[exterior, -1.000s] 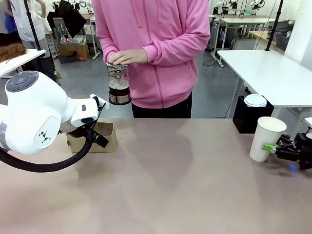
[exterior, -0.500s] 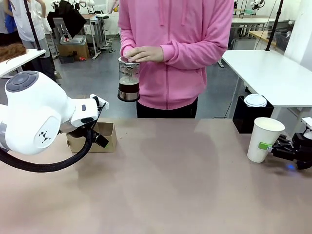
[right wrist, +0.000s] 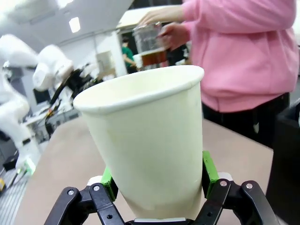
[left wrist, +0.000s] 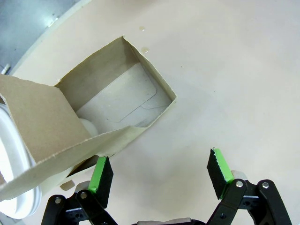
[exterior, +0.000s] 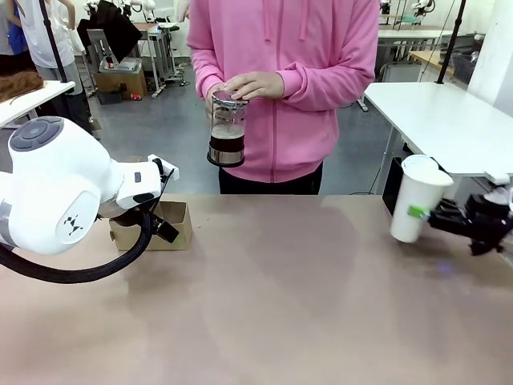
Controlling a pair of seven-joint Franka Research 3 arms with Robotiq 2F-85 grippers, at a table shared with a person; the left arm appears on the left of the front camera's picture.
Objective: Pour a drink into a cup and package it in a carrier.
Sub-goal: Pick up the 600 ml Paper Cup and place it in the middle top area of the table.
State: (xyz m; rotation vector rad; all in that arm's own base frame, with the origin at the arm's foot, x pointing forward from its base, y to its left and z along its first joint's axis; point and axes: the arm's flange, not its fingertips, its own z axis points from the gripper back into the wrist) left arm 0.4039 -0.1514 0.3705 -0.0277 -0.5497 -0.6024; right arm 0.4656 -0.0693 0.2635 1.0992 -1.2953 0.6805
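Observation:
A person in a pink hoodie stands at the far side and holds a glass press jug (exterior: 228, 131) with both hands; the brown drink (exterior: 228, 144) fills its lower part. My right gripper (exterior: 420, 212) is shut on the lower part of the white cup (exterior: 417, 196), which hangs tilted above the table's right end. In the right wrist view the cup (right wrist: 150, 136) sits between the green pads (right wrist: 209, 173), with the jug (right wrist: 150, 44) behind it. The brown cardboard carrier (exterior: 172, 224) stands at the left, partly behind my left arm. My left gripper (left wrist: 161, 176) stands open just beside the carrier (left wrist: 117, 101).
My bulky left arm (exterior: 64, 188) covers the table's left side. A black bin with a white lid (exterior: 418, 172) and a white table (exterior: 449, 120) stand beyond the right end. A white rounded object (left wrist: 9, 154) shows beside the carrier.
My right gripper has lifted the cup off the table, moving it up and slightly left, now tilted. The person has moved the jug to the right. My left arm has not moved.

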